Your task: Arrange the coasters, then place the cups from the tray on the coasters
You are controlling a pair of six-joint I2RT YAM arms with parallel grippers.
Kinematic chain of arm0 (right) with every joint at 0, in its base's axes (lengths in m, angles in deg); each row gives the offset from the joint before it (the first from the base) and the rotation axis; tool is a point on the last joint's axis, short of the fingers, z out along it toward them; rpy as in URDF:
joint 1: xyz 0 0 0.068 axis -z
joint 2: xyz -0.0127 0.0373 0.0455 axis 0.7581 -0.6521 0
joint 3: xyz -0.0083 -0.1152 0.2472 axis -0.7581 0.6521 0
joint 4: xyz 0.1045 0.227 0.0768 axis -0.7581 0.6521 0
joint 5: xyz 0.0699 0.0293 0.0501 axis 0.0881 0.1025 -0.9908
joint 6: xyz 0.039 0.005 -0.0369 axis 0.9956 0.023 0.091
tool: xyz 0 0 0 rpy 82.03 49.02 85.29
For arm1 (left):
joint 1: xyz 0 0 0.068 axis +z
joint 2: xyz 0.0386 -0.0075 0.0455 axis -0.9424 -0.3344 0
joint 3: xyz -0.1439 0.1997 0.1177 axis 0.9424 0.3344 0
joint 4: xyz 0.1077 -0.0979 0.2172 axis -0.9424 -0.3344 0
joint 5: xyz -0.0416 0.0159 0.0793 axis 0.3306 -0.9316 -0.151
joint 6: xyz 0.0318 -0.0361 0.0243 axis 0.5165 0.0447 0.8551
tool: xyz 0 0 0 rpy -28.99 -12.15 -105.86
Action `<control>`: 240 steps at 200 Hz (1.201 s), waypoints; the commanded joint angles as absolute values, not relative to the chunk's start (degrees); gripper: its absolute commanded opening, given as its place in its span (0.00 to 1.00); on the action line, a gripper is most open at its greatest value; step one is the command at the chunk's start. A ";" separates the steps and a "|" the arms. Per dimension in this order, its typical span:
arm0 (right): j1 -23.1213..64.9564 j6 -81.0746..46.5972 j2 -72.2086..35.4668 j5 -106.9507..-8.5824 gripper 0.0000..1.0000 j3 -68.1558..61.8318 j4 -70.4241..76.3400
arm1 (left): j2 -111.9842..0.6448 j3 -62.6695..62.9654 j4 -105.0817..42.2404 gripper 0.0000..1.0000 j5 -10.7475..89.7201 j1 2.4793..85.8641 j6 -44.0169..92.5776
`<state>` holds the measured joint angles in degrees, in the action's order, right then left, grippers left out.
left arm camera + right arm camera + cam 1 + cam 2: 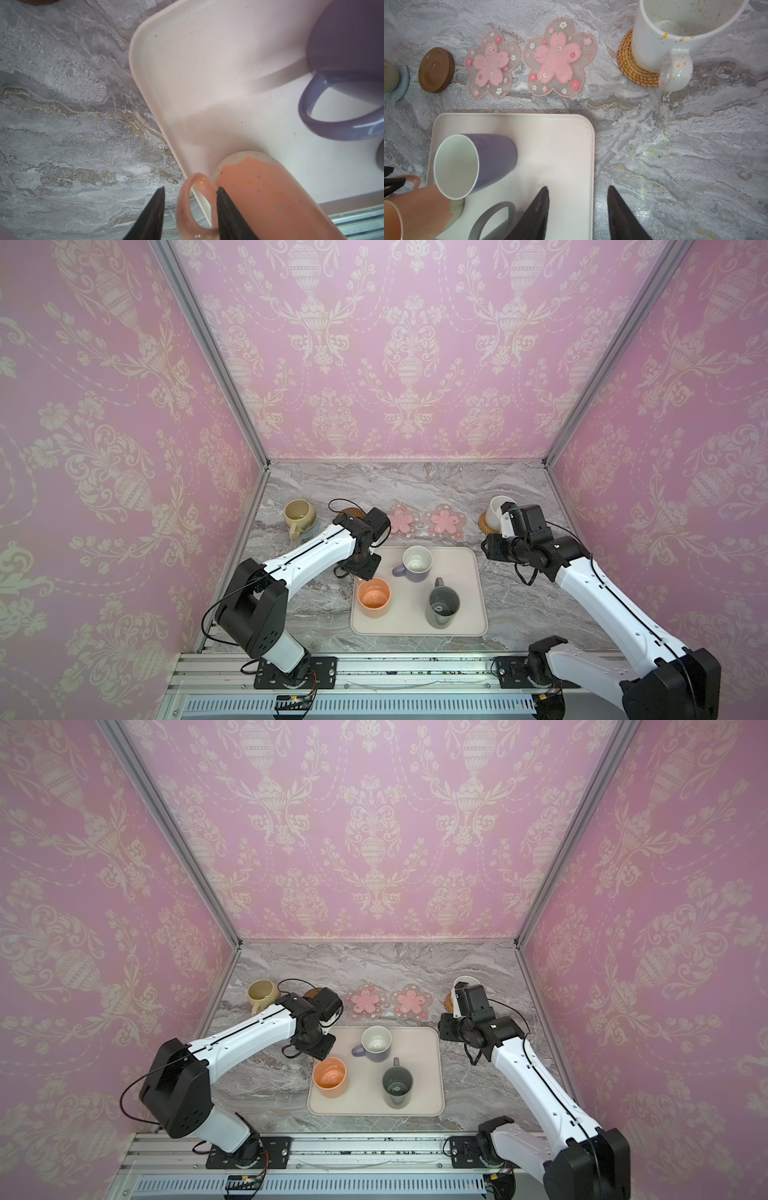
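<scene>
All five coasters lie in a row along the far side of the grey marble table (415, 489), so the arranging looks done. Two cups are already placed. The squat olive-yellow mug (299, 515) sits on the blue-grey woven round coaster (403, 83) at one end. The white speckled mug (660, 41) stands on the tan rattan round coaster (631, 62) at the other end. Between them, the dark brown disc coaster (436, 69) and the two translucent pink flower-shaped coasters (491, 63) (559, 57) are bare. Three cups are left on the large cream-beige tray (550, 135): the peach-orange mug (374, 597), the lavender mug with a white inside (413, 564) and the tall dark grey mug (442, 608). The left claw (191, 188) is released. Its jaws stand either side of the peach-orange mug's handle, with a gap showing on the outer side, so that cup is probably next. The right claw (578, 187) is released and empty, just off the tray's far right corner.
</scene>
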<state>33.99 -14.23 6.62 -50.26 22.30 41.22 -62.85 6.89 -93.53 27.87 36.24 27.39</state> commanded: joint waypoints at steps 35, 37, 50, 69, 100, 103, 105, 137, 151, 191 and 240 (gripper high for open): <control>33.57 -12.88 5.96 -49.82 0.48 22.68 41.69 | -59.77 9.09 -97.08 0.44 29.65 37.77 24.64; 33.57 -12.86 5.95 -49.82 0.48 22.68 41.73 | -59.75 9.12 -97.08 0.44 29.71 37.77 24.54; 33.54 -12.79 5.97 -49.82 0.48 22.68 41.69 | -59.49 9.29 -97.00 0.45 30.13 37.83 24.12; 33.53 -12.77 6.06 -49.75 0.48 22.68 41.76 | -59.80 9.57 -97.26 0.45 32.87 37.83 24.03; 33.48 -12.79 6.16 -49.65 0.48 22.75 41.76 | -60.23 10.10 -97.26 0.45 34.43 37.68 22.95; 33.48 -12.73 6.10 -49.67 0.48 22.72 41.76 | -60.10 10.22 -97.27 0.44 34.38 37.61 22.77; 33.48 -12.78 6.07 -49.65 0.48 22.71 41.73 | -60.06 10.26 -97.30 0.45 34.30 37.60 22.56; 33.48 -12.79 5.67 -49.69 0.48 22.77 41.47 | -59.01 11.50 -97.11 0.44 34.28 37.13 20.05; 33.48 -12.62 5.43 -49.97 0.48 22.75 41.17 | -58.66 12.29 -95.98 0.44 35.16 36.63 18.83; 33.30 -12.49 4.96 -50.35 0.48 22.85 40.80 | -57.18 14.49 -90.38 0.44 36.90 34.93 14.74; 33.30 -13.14 5.18 -49.61 0.48 23.21 41.16 | -58.44 12.75 -88.54 0.44 38.64 32.53 13.55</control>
<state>33.77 -13.68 5.38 -50.28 22.39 40.95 -58.26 13.95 -89.81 35.96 33.86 15.65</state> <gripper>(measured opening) 0.481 0.442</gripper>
